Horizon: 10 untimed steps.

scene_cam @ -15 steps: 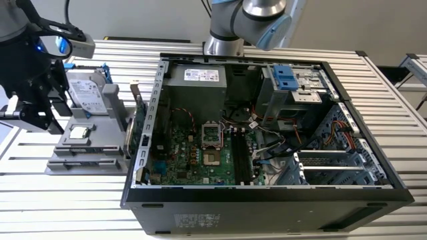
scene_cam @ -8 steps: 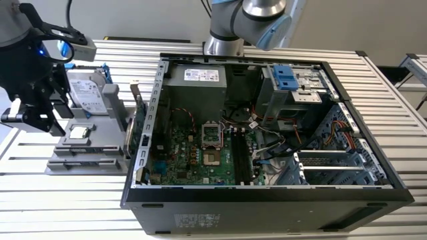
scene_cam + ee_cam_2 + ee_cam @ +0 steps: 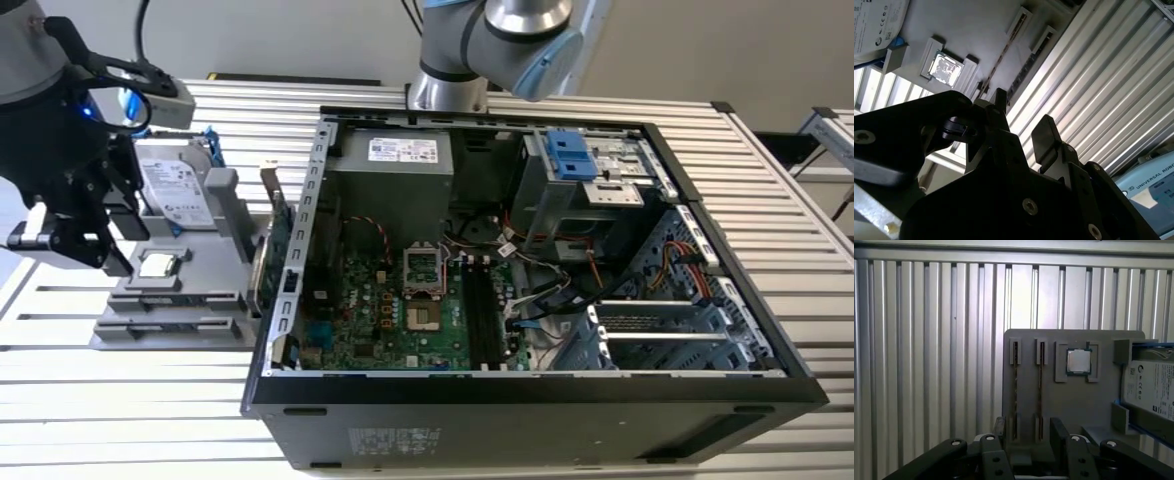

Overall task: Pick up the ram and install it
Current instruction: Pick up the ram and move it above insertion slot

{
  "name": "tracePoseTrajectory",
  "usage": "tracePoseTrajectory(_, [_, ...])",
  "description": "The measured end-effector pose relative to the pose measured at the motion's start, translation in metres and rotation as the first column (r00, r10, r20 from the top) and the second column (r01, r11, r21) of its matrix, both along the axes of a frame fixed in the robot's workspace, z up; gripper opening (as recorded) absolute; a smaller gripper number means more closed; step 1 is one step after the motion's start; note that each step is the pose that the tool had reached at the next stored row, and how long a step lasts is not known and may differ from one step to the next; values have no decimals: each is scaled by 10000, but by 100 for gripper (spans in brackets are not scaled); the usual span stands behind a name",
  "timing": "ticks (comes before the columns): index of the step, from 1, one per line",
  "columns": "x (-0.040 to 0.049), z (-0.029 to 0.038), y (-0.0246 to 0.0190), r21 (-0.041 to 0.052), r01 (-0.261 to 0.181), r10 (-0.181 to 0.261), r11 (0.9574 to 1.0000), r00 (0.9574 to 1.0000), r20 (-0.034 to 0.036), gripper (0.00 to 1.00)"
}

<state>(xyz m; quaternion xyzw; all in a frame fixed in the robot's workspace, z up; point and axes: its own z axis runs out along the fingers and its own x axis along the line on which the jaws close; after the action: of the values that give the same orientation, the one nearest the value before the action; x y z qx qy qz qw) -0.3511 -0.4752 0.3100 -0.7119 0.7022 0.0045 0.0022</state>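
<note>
Slatted table (image 3: 134, 400): gripper (image 3: 1028, 426) wide open, empty, above what seems the ram (image 3: 1015, 385).

In the first wrist view the ram (image 3: 1015, 385) shows edge-on, a thin strip in its slot just ahead of the jaws. Its near end is in view between them, but its chips and label cannot be made out. The hard drive (image 3: 1154, 385), off to one side of the jaws, is cut by the picture's edge. In the exterior view the arm (image 3: 54, 150) above the jaws runs out of frame.
</note>
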Motion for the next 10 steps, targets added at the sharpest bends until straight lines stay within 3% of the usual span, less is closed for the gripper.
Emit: tracePoseTrajectory(10, [0,-63,0,0,-1,1,10000,10000,0,100])
